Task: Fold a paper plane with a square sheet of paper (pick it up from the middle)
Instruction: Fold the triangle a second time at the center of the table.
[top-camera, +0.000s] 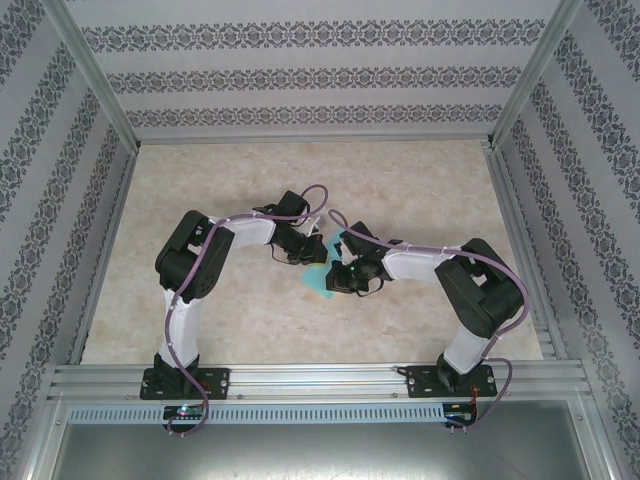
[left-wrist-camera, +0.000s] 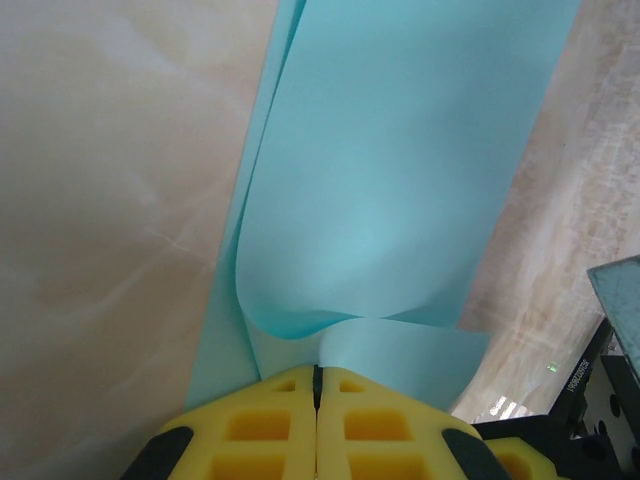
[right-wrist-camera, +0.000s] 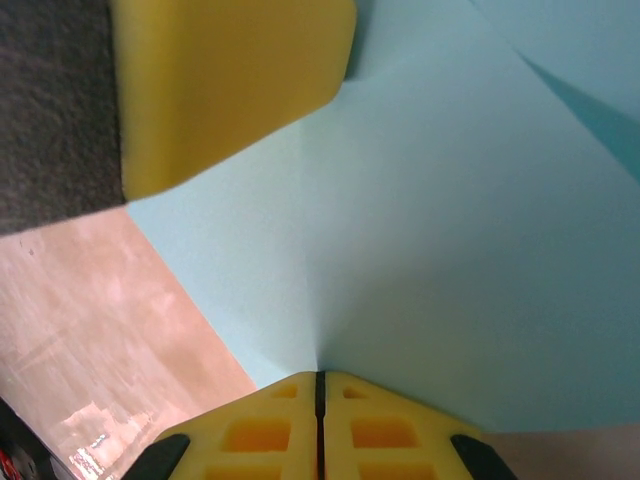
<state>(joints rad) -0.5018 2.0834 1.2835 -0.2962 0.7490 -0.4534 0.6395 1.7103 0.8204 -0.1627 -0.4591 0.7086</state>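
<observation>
The turquoise square sheet of paper lies between my two grippers on the middle of the table, bent and creased. A finished paper plane is out of view. My left gripper is shut on the sheet's near edge, and the paper curls up and away from its yellow pads. My right gripper is also shut on the sheet, with a crease running straight up from its pads. A folded flap shows at the upper right of the right wrist view. In the top view the left gripper and right gripper stand almost tip to tip.
The beige marbled table stretches on all sides. Patterned walls with metal posts enclose it. The left gripper's yellow pad shows close by at the top left of the right wrist view. The right arm's black body sits at the left wrist view's lower right.
</observation>
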